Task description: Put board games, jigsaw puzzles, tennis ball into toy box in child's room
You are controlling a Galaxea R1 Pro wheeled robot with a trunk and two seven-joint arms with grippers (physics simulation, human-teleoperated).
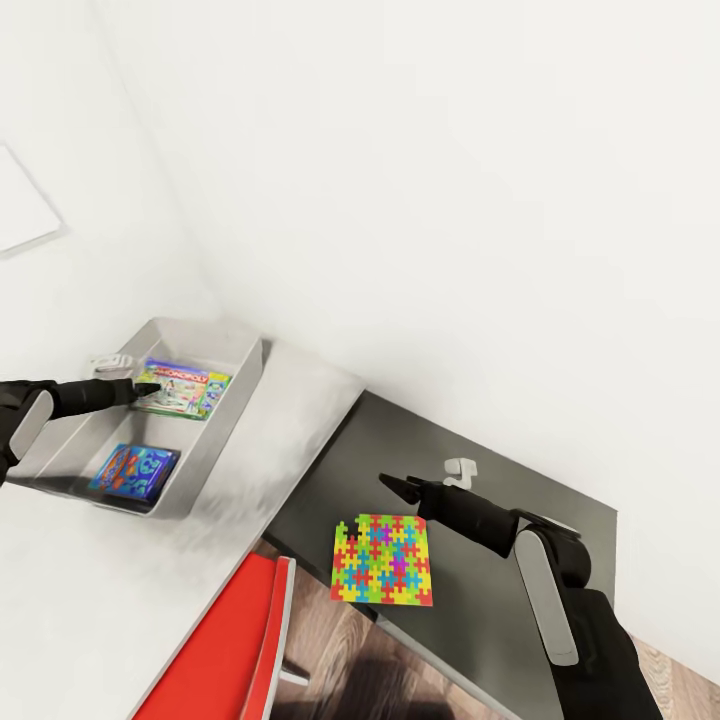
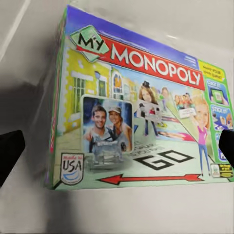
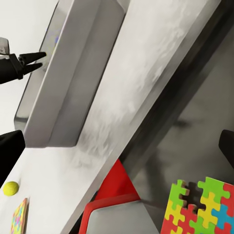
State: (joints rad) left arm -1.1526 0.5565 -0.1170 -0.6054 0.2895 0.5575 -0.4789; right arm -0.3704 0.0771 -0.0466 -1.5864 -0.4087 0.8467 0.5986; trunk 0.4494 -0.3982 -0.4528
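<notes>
The light grey toy box (image 1: 232, 385) stands on the pale table (image 1: 90, 590) at the left. A white and green Monopoly board game (image 1: 186, 388) and a blue board game (image 1: 135, 471) lie in it. My left gripper (image 1: 140, 392) hangs open just over the Monopoly box (image 2: 131, 102), one finger past the box's left end and the other over its right part. One jigsaw puzzle (image 1: 383, 560) rests on a dark grey surface (image 1: 500, 470) beside the table, and my right gripper (image 1: 395, 487) is open just above it. The tennis ball (image 3: 10, 188) and a second jigsaw puzzle (image 3: 18, 217) lie on the table past the toy box (image 3: 63, 73).
A red chair (image 1: 230, 650) stands at the table's front edge, with wooden floor (image 1: 330, 650) beyond it. A small white hook-like fitting (image 1: 460, 470) sits on the dark surface near my right gripper. White walls close the corner behind the toy box.
</notes>
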